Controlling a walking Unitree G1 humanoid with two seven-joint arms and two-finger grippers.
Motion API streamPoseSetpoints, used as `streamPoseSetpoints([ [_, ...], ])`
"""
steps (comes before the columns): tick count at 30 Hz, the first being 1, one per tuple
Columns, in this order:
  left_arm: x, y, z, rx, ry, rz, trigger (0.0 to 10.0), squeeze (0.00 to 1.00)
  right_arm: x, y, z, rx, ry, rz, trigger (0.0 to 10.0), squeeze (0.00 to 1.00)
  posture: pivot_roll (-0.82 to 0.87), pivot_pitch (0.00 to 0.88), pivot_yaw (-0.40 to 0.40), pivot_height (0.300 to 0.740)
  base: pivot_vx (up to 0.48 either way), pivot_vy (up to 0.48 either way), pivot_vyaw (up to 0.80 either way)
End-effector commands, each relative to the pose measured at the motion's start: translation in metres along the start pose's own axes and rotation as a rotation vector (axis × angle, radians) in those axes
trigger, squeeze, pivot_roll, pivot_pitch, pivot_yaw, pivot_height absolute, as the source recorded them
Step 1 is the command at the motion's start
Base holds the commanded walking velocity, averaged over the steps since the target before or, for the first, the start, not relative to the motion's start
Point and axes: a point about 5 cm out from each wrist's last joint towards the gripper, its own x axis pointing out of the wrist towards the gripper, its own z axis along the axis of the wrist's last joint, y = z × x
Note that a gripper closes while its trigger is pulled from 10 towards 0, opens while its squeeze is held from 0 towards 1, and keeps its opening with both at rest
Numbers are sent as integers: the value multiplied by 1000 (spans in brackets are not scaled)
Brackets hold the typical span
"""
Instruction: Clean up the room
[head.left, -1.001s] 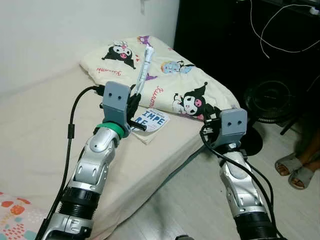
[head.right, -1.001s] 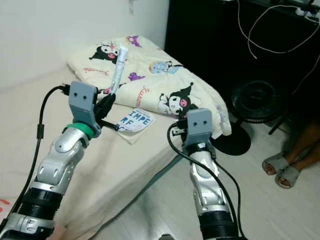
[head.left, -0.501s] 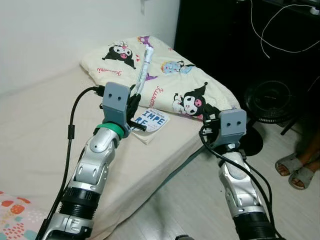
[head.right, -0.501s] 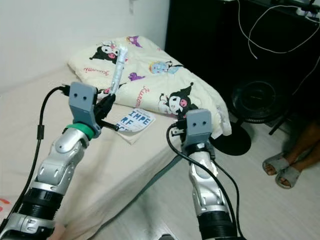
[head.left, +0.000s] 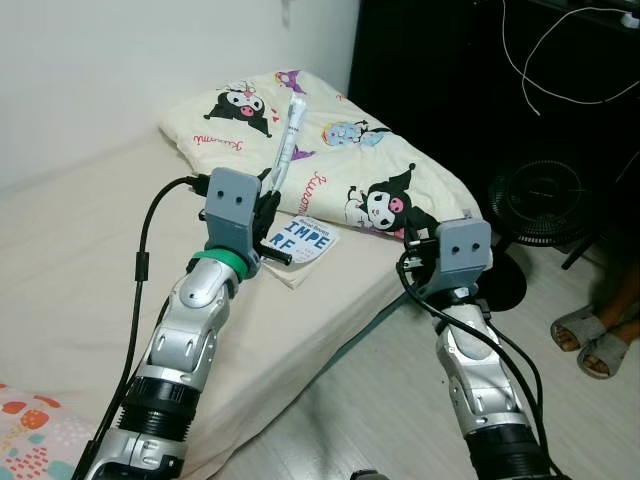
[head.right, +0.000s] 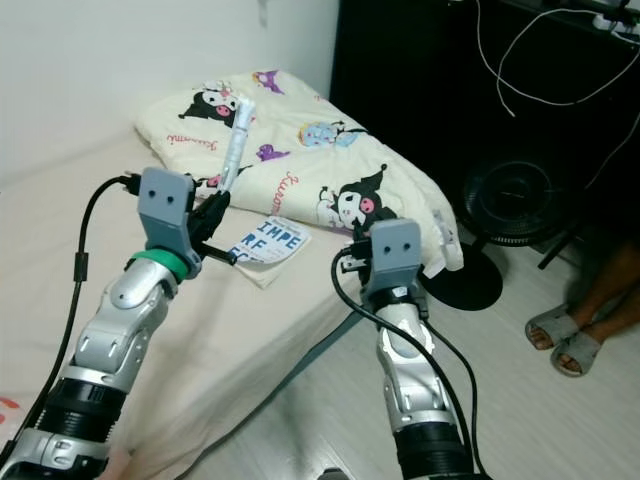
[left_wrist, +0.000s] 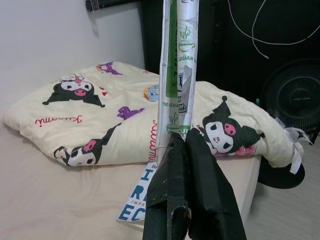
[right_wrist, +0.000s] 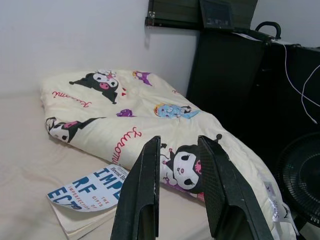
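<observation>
My left gripper (head.left: 268, 205) is shut on a long rolled plastic pack (head.left: 286, 143) with green print, held upright over the bed; the pack (left_wrist: 176, 70) rises from between the closed fingers (left_wrist: 192, 170). A white book (head.left: 300, 243) with blue letters lies on the mattress just beyond that gripper. My right gripper (right_wrist: 177, 165) is open with nothing between its fingers, raised over the floor by the bed's edge and facing the folded cartoon blanket (right_wrist: 125, 110).
The cream blanket (head.left: 330, 150) lies folded at the bed's far corner by the white wall. A black cabinet (head.left: 470, 80) and a dark floor fan (head.left: 545, 200) stand to the right. A person's sandalled feet (head.left: 595, 335) rest on the floor at far right.
</observation>
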Motion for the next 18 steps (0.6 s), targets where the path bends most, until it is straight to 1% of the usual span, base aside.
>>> streamPoseSetpoints([
  [1,-3,0,-3,18,4,-10,10000,0,-2,2,-5,-1,16,12,10000,0,-74,10,42,714,0,0,0],
  [11,-3,0,-3,13,-2,-5,10000,0,-2,3,-6,-2,18,13,10000,0,-76,13,42,714,0,0,0],
  [18,-3,2,-3,13,-8,8,10000,0,-3,2,-6,-3,19,10,10000,0,-78,17,43,714,0,-480,0],
])
